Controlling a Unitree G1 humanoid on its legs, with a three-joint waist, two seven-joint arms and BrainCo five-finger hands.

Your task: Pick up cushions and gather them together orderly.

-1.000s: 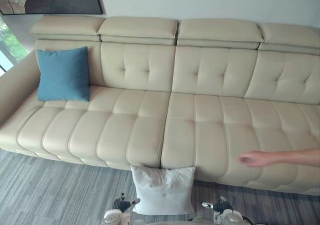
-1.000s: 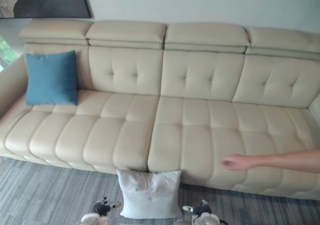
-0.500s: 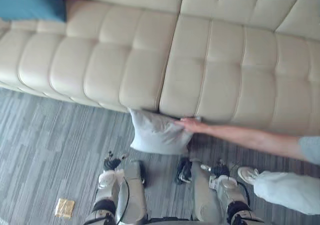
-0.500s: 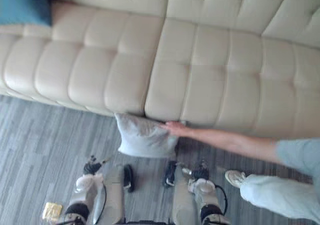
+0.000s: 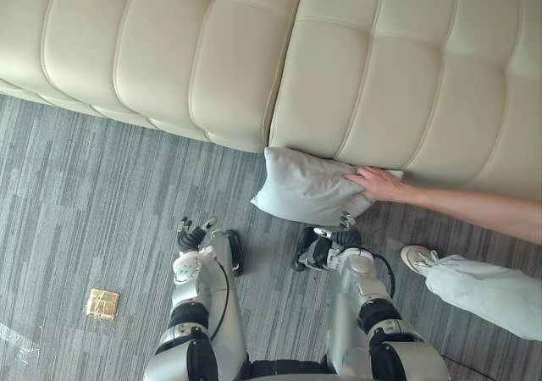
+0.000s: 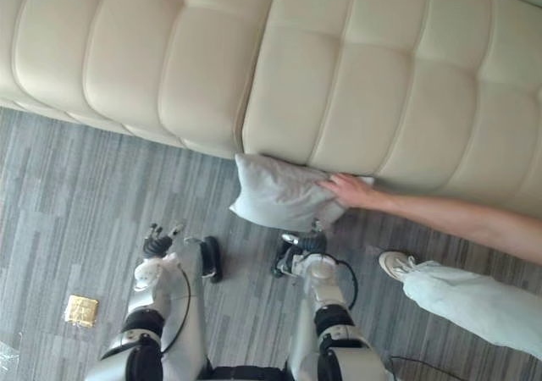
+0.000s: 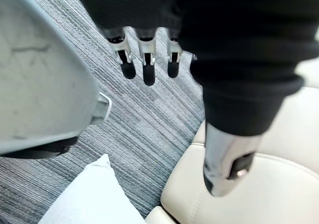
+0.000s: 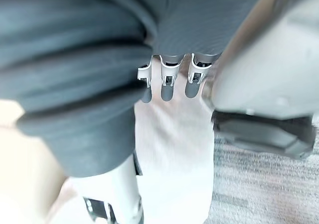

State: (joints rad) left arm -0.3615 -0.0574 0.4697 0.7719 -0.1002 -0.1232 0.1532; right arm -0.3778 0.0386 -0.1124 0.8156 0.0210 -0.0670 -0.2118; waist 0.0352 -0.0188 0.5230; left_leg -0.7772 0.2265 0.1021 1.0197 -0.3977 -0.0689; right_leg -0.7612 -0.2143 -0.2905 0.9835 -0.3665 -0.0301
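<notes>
**A:** Start at the far left of the cream sofa [image 5: 169,51]. What lies in front of it?

**B:** Grey striped floor [image 5: 76,195], and well out from the sofa's front edge there is a small gold square [image 5: 102,303] lying flat.

**A:** Next along?

**B:** The left hand [image 5: 190,237], hanging over the floor a little way out from the sofa's base. In its wrist view the fingers [image 7: 148,74] hang straight and loose, the thumb stands apart, and nothing is in the grasp.

**A:** And the cushion?

**B:** The white cushion [image 5: 305,193] sits on the floor, leaning against the sofa's front, just below the seam between two seat sections. Neither robot hand holds it.

**A:** The other hand?

**B:** The right hand [image 5: 339,237] is just off the cushion's outer edge, on the side away from the sofa. Its fingers [image 8: 167,87] hang relaxed over the white cloth and are closed on nothing. I cannot tell whether the tips touch the cushion.

**A:** Anything further right?

**B:** A person's hand [image 5: 377,183] is laid on the cushion's corner nearest the sofa, with the bare arm running along the sofa's base. Beside it, on the floor in front of the sofa, are a white shoe [image 5: 419,258] and a pale trouser leg [image 5: 483,292].
</notes>
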